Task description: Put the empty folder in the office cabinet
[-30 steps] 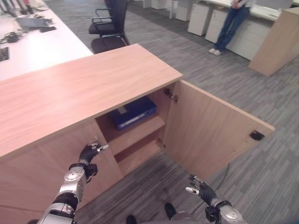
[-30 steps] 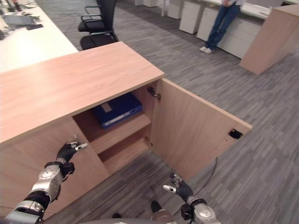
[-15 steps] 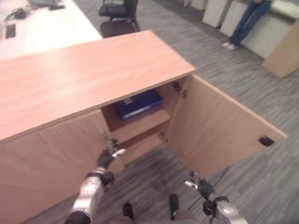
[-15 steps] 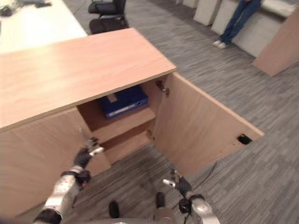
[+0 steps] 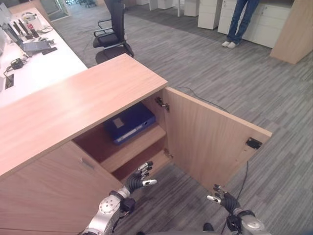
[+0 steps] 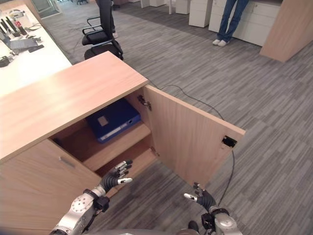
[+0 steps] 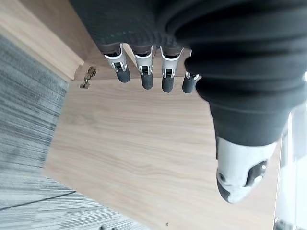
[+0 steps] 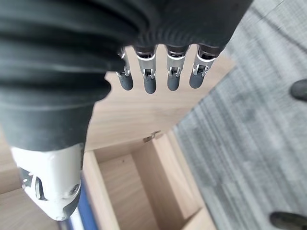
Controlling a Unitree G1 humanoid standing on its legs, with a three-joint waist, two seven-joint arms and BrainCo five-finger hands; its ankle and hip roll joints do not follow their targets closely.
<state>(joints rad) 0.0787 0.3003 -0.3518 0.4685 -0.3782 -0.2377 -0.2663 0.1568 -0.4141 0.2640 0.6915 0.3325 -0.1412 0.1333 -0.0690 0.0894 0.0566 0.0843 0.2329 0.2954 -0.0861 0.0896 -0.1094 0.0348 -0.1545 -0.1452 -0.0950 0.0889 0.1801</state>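
The flat blue folder (image 5: 129, 123) is lying on the upper shelf of the light wooden office cabinet (image 5: 73, 103), at twelve o'clock from my hands. I am holding my left robot hand (image 5: 138, 178) and right robot hand (image 5: 221, 200) empty with fingers relaxed, so I am judging only the open door (image 5: 205, 142) left to close.

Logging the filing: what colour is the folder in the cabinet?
Blue, with a pale label; the folder shows best in the right eye view.

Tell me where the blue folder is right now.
In the left eye view the blue folder lies flat on the upper shelf inside the cabinet, just left of the open door.
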